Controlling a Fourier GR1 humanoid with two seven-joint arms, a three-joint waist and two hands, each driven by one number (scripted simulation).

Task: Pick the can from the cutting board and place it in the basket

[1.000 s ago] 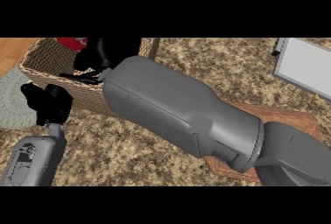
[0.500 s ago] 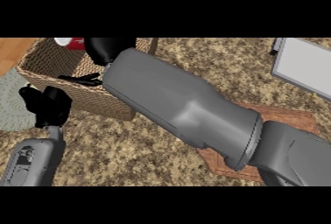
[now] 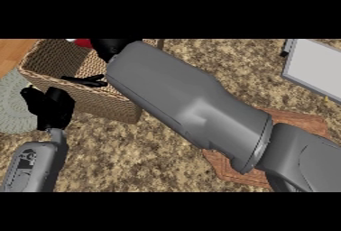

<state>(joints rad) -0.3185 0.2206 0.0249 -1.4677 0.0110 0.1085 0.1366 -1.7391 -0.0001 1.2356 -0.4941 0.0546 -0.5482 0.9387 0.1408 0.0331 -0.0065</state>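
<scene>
head view. the right forearm (image 3: pixel 193 103) runs from 4 o'clock to 11 o'clock across the speckled counter (image 3: pixel 133 153) and brings the right hand (image 3: pixel 112 46) over the open top of the woven basket (image 3: pixel 100 101) at 10 o'clock. the reach is long because the cutting board (image 3: pixel 296 122), at 4 o'clock and partly under the arm, lies well apart from the basket. a sliver of red at 11 o'clock, taken to be the can (image 3: pixel 82 43), shows just beside the right hand on its 9 o'clock side. it is over the basket's far part and off the board. whether the right hand is clamped on the can or apart from it cannot be told, since the forearm hides most of the hand. by judgement the task is in its placing step, with the can's release into the basket yet to be confirmed. the left hand (image 3: pixel 53 108), at 9 o'clock just outside the basket's near wall, rests with fingers relaxed and upright, probably held clear of the drop path. a grey-green round mat (image 3: pixel 12 106) at 9 o'clock and a pale panel (image 3: pixel 313 67) at 2 o'clock play no part.
</scene>
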